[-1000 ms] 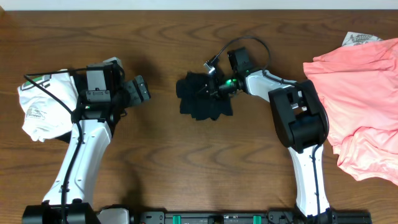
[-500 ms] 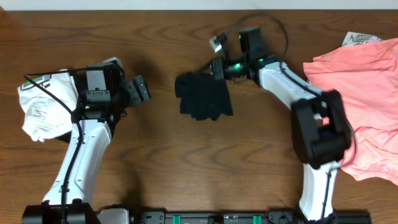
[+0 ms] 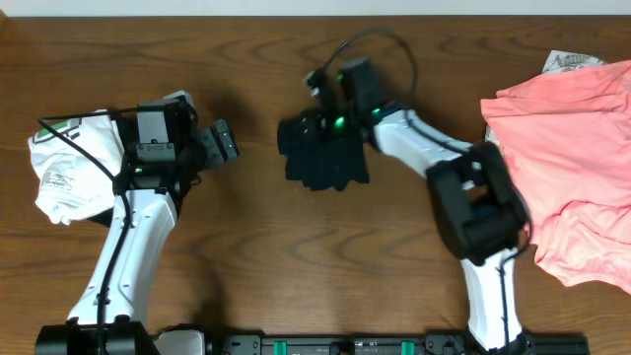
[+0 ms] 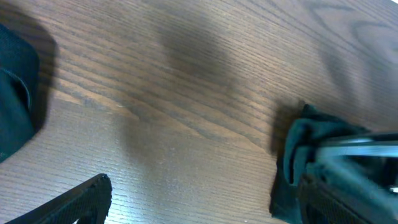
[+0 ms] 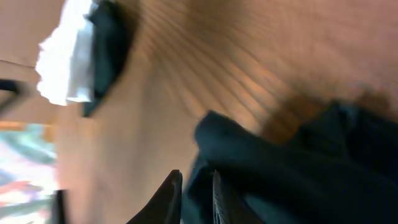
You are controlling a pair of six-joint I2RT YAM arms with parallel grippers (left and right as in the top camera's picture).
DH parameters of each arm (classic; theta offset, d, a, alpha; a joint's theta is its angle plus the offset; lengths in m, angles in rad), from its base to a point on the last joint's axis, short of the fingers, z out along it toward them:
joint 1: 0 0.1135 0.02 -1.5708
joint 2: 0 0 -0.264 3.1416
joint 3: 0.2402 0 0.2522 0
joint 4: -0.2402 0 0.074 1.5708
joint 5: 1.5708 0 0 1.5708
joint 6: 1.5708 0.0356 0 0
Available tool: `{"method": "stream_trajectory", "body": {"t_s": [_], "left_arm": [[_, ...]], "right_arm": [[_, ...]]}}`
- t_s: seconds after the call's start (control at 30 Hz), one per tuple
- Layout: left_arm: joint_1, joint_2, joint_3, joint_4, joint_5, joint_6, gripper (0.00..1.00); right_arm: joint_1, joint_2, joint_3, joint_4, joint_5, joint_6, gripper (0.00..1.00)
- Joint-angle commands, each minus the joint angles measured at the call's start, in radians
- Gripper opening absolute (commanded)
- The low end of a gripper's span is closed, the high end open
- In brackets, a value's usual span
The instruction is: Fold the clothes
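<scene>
White green-print garment (image 3: 59, 168) lay crumpled at left. Left gripper (image 3: 221, 142) hung wide open and empty over the wooden table (image 3: 246, 256). The limp, bunched black shirt (image 3: 320, 158) sat mid-table with the right gripper (image 3: 328, 123) at its far edge, jaws nearly together, hold unclear. Best to pinch one layer and spread it flat. Salmon-pink garment (image 3: 577, 148) was heaped at right.

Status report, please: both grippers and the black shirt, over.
Left gripper open, near white garment. Right gripper at black shirt, jaws nearly together, grip unclear. Pink garment apart, far right.

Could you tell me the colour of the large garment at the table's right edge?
The garment is salmon pink, clearest overhead.
</scene>
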Motion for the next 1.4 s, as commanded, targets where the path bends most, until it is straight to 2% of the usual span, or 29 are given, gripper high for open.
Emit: {"method": "stream_trajectory", "body": {"t_s": [0.0,0.2,0.4,0.63,0.77,0.93,1.13,1.23,1.37], "left_arm": [[0.002,-0.008,0.005,-0.005,-0.004,0.008,0.95],[0.002,-0.008,0.005,-0.008,-0.004,0.008,0.95],[0.002,-0.008,0.005,-0.008,-0.005,0.009,0.95],[0.002,-0.008,0.005,-0.008,-0.005,0.009,0.95],[0.002,-0.008,0.005,-0.008,-0.005,0.009,0.95],[0.002,-0.008,0.005,-0.008,-0.005,0.009,0.95],[0.002,-0.008,0.005,-0.008,-0.005,0.009,0.95],[0.002,-0.008,0.005,-0.008,-0.005,0.009,0.95],[0.002,-0.008,0.005,-0.008,-0.005,0.009,0.95]], "right_arm": [[0.030,0.075,-0.007,0.008,0.118,-0.027,0.16],[0.026,0.161,-0.007,-0.001,0.078,-0.024,0.19],[-0.014,0.135,-0.006,-0.003,-0.064,-0.024,0.15],[-0.084,-0.011,-0.006,-0.061,-0.203,-0.047,0.18],[-0.114,-0.142,-0.006,-0.111,-0.274,-0.087,0.27],[-0.134,-0.234,-0.006,-0.241,-0.270,-0.127,0.29],[-0.117,-0.225,-0.024,-0.412,-0.247,-0.201,0.29],[-0.088,-0.210,-0.074,-0.418,-0.194,-0.201,0.30],[-0.055,-0.188,-0.146,-0.333,-0.170,-0.201,0.31]]}}
